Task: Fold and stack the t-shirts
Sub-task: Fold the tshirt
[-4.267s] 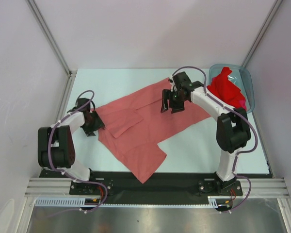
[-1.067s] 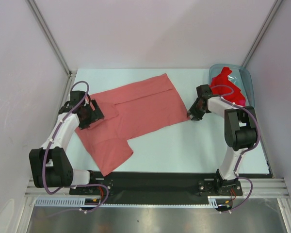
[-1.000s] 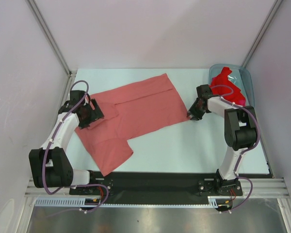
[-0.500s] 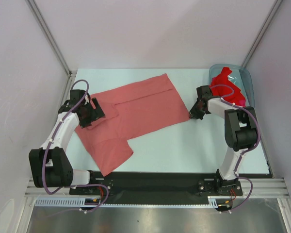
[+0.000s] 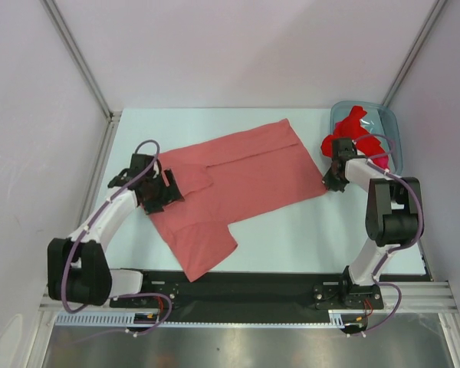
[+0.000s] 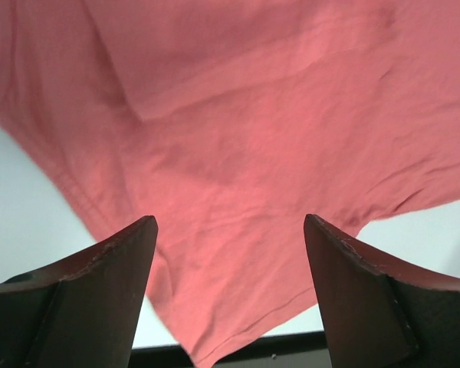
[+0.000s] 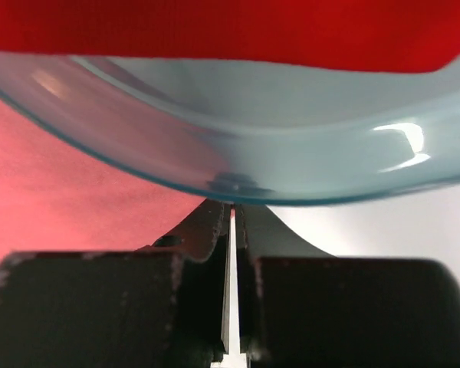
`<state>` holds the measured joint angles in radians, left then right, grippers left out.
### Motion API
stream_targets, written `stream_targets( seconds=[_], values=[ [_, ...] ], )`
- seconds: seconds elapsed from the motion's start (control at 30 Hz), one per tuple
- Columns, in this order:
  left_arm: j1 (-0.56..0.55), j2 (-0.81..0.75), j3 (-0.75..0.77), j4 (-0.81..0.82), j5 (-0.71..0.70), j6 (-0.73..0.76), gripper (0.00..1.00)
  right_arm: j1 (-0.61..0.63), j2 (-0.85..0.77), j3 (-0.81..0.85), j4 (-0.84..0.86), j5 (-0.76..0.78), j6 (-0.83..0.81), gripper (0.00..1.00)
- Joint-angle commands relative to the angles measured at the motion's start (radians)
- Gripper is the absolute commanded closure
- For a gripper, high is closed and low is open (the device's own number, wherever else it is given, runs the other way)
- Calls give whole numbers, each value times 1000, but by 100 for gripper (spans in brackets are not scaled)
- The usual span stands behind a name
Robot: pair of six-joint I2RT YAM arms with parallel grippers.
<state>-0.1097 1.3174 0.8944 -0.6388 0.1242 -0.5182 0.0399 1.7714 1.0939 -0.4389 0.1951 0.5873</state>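
A salmon-pink t-shirt (image 5: 245, 172) lies spread flat on the pale table, one sleeve pointing toward the near edge. My left gripper (image 5: 162, 192) hovers over its left side, open, with only cloth (image 6: 238, 138) showing between the fingers (image 6: 107, 291). At the shirt's right corner, my right gripper (image 5: 330, 182) is shut, a sliver of pink cloth pinched at its tips (image 7: 231, 208). It sits close against the bin. Brighter red t-shirts (image 5: 358, 134) are heaped in that bin, and they fill the top of the right wrist view (image 7: 230, 31).
The translucent blue-grey plastic bin (image 5: 391, 134) stands at the back right corner, its curved wall (image 7: 291, 138) just above my right fingers. A black base rail (image 5: 245, 287) runs along the near edge. Walls with metal posts close in the left, back and right sides.
The right gripper has closed on the shirt's right corner and pulled the whole pink shirt rightward toward the bin. The left gripper has followed to the right over the cloth, still open.
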Motion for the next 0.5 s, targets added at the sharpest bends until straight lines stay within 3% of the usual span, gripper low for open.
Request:
stream_targets(
  seconds=[0.0,0.1,0.27,0.37,0.47],
  values=[
    [-33,-128,-64,-38,-53,-80,18,-5,-64,4,-9,70,-72,100],
    [-36,-248,-187,-76,-87,-179,29,0,-67,6,8,18,-75,100],
    [-62,-418,-311,-151,-72,-330,34,14,-50,27,-8,-46,-89,100],
    [-143,-402,-318,-212,-197,-384,36,17,-59,21,14,-68,-101,100],
    [-221,-353,-305,-271,-236,-477,37,15,-50,32,3,-85,-106,100]
  ],
)
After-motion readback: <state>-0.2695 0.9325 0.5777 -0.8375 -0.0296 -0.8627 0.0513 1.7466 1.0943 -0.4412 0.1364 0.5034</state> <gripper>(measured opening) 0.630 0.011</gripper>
